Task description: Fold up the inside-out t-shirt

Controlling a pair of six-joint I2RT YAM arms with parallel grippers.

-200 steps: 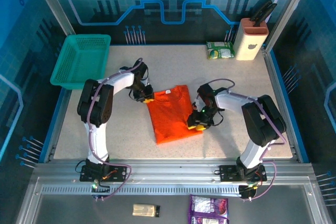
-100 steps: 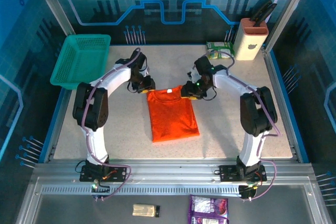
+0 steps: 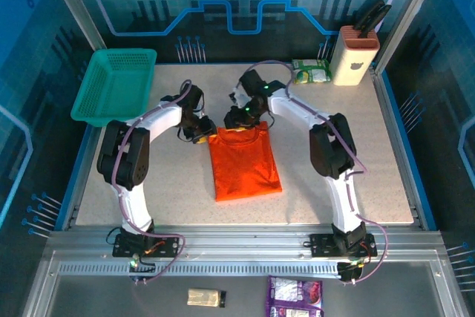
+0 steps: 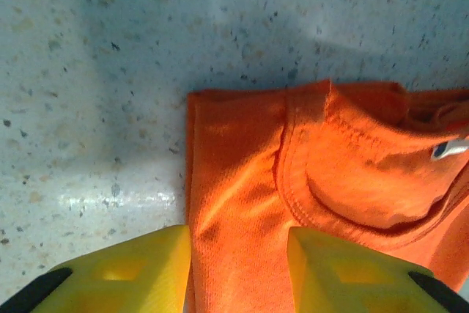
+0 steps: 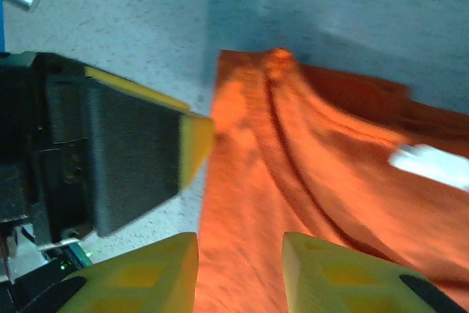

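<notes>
The inside-out t-shirt (image 3: 246, 161) lies flat as a narrow orange-red rectangle in mid-table, collar end toward the back. Its collar seam (image 4: 293, 203) and a white label (image 4: 448, 149) show up close. My left gripper (image 3: 202, 136) sits at the shirt's back left corner. It is open (image 4: 238, 276), its yellow fingertips straddling the cloth's left edge. My right gripper (image 3: 236, 118) is just beside it over the collar end, also open (image 5: 240, 276), with cloth lying between its fingertips. A fingertip of the left gripper (image 5: 194, 144) shows close by in the right wrist view.
A teal mesh basket (image 3: 115, 83) stands at the back left. A green packet (image 3: 311, 71) and a white-and-orange knife block (image 3: 354, 56) are at the back right. Bare speckled table (image 3: 148, 183) surrounds the shirt. Two small packets lie below the table's front rail.
My right gripper has swept from the shirt's lower right edge up and left to the collar end, its jaws narrowing. The left gripper's jaws have widened at the collar corner. The shirt lies straighter.
</notes>
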